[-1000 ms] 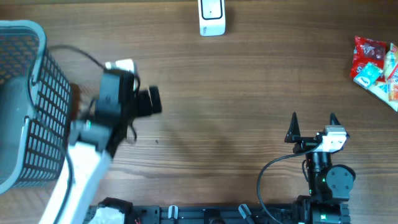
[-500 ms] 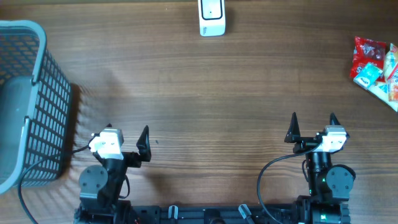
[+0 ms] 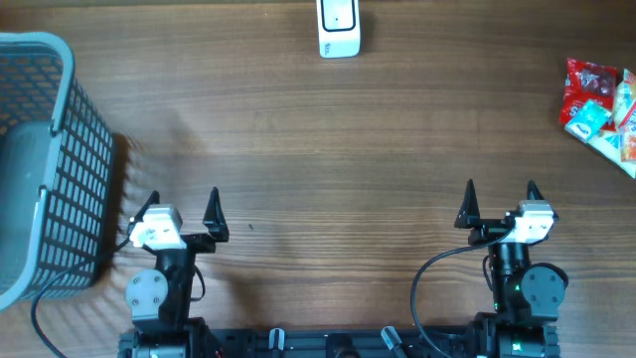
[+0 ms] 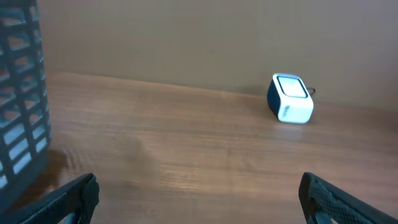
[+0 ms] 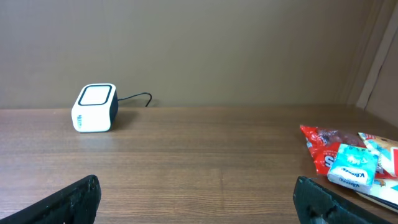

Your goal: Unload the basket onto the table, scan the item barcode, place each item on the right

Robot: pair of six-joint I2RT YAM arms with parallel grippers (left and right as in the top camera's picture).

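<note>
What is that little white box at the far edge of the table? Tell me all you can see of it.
The white box is a small cube with rounded corners, seemingly plastic, with dark sides and a pale window framed in dark on its top face. It stands upright on the wooden table near the far edge, alone; a thin dark cable leaves its back.

The overhead camera looks straight down at the table [image 3: 348, 129]; both wrist cameras sit low, facing twelve o'clock, sharing the barcode scanner [image 3: 338, 27].
</note>
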